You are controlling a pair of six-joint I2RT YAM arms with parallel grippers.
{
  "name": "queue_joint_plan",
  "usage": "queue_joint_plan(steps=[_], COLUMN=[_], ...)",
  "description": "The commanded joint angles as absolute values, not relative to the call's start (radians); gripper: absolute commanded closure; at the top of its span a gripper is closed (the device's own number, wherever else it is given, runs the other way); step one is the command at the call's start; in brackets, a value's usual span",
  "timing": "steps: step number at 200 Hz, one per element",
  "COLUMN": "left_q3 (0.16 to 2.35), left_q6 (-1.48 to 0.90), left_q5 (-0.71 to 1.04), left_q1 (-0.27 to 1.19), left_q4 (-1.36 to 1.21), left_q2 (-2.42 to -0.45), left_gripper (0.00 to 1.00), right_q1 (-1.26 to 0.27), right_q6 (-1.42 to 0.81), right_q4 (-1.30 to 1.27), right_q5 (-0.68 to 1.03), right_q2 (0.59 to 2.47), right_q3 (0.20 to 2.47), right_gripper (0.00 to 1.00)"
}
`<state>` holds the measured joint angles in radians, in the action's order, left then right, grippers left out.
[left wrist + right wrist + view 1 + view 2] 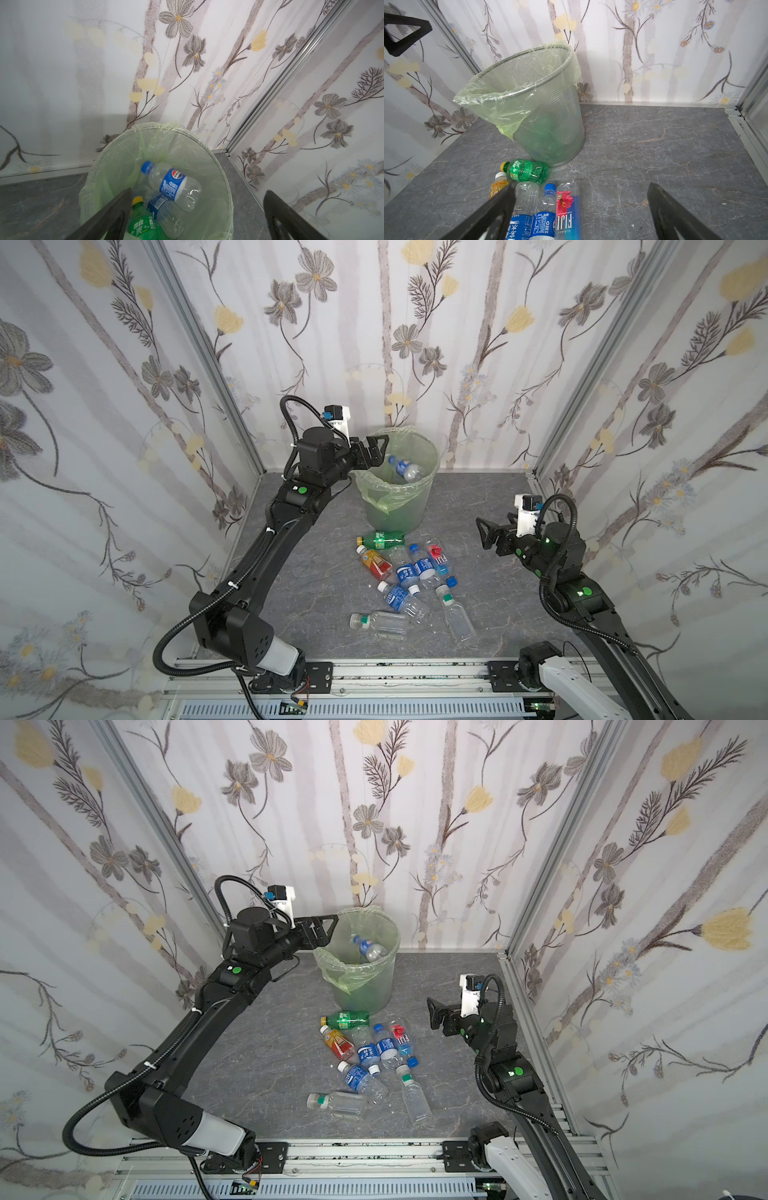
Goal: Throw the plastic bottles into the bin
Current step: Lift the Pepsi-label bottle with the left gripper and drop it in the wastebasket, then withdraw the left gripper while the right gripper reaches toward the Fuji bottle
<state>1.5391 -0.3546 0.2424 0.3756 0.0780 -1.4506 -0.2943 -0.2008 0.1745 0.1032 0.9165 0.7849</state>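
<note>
the left gripper (376, 450) is wide open over the bin (395, 506), holding nothing. a blue bottle (405, 468) lies inside (with others). the right gripper (484, 534) is open too, near the bottles (424, 567) on the table (457, 497).

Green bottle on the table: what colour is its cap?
Yellow cap on the green bottle; best in right wrist view.

Flower-patterned walls (415, 344) enclose a grey marbled floor (457, 497).
</note>
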Motion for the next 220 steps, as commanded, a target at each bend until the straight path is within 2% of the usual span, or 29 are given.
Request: queue_joint_plan(steps=[1, 42, 149, 195, 220], left_q3=[1.457, 1.320, 1.053, 0.933, 0.884], left_q6=[-0.322, -0.312, -0.173, -0.173, -0.190], left_q5=[0.189, 0.153, 0.083, 0.051, 0.035], left_q1=[0.367, 0.337, 0.324, 0.323, 0.322], left_q4=[0.053, 0.072, 0.259, 0.324, 0.338], left_q2=[-1.365, -1.206, -0.933, -0.834, -0.801], left_gripper=[0.00, 0.00, 0.00, 0.00, 0.00], right_q1=[-0.296, -0.297, -0.298, -0.312, -0.343], right_q6=[-0.204, -0.202, -0.174, -0.188, -0.174], right_q4=[0.144, 0.167, 0.221, 0.335, 0.436], right_q5=[0.125, 0.135, 0.193, 0.276, 0.259], right_q2=[0.927, 0.943, 0.957, 1.029, 1.070], right_q3=[0.792, 0.809, 0.839, 0.866, 0.904], right_gripper=[0.00, 0.00, 0.00, 0.00, 0.00])
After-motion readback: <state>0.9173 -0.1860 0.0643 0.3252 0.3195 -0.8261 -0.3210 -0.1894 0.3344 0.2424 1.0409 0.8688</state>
